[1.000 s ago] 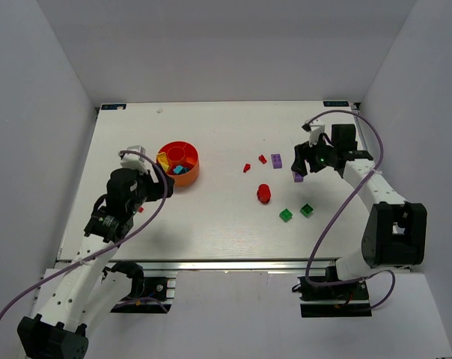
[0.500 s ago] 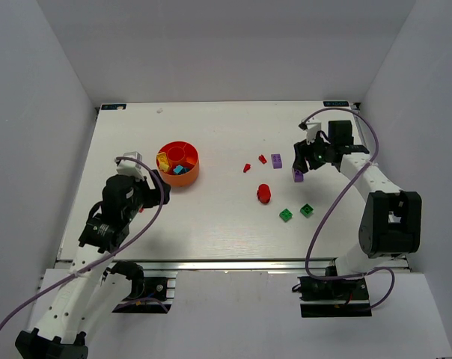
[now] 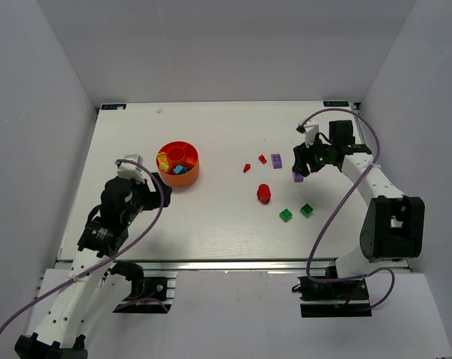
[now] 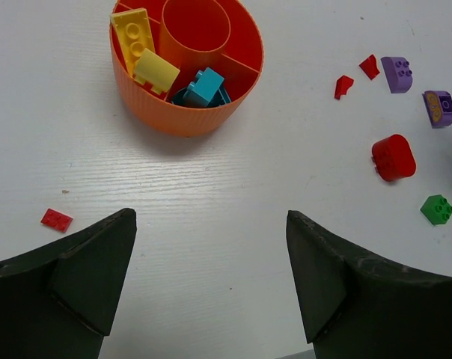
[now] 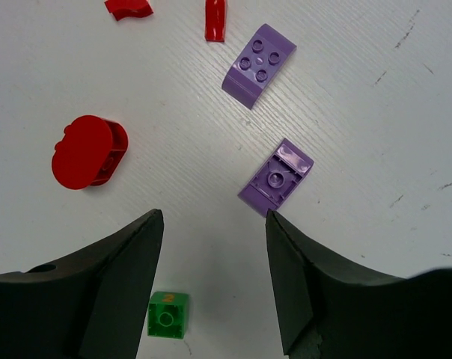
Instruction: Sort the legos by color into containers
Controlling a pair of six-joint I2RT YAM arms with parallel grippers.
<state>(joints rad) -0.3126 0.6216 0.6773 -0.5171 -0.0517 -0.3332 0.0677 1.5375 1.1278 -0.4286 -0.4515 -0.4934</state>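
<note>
Left gripper (image 4: pixel 209 217): fingers (image 4: pixel 91 262) spread wide, nothing between them, touching nothing. They hang over bare table (image 4: pixel 211 172) at the bottom of the left wrist view. A flat red plate (image 4: pixel 56 219) lies just outside the left finger, apart from it.

Above the fingers, in the upper left of that view, stands the orange dish (image 4: pixel 181 112), upright on the table. Contents:
- Left section: a long yellow plate (image 4: pixel 132 30) leaning against the rim, and a yellow brick (image 4: pixel 156 71) beside it. Whether they share one wedge cannot be told.
- Lower section: a teal-blue brick (image 4: pixel 205 86) resting on a darker teal piece.
- The central cup (image 4: pixel 194 30) shows only its red wall.

Right gripper (image 5: pixel 213 217): fingers (image 5: pixel 301 292) parted, holding nothing. A purple piece (image 5: pixel 276 183) lies tilted just above the right-hand finger, its lower corner at the fingertip; contact cannot be confirmed. A green brick (image 5: pixel 167 315) sits on the table between the fingers, lower in the frame, by the left-hand one.

Further out in the right wrist view:
- A purple four-stud brick (image 5: pixel 259 63) at upper centre.
- A rounded red piece (image 5: pixel 87 152) at the left.
- Two small red pieces (image 5: pixel 215 19) at the top edge.

All these loose legos lie well apart from the dish, in the right half of the overhead view.
</note>
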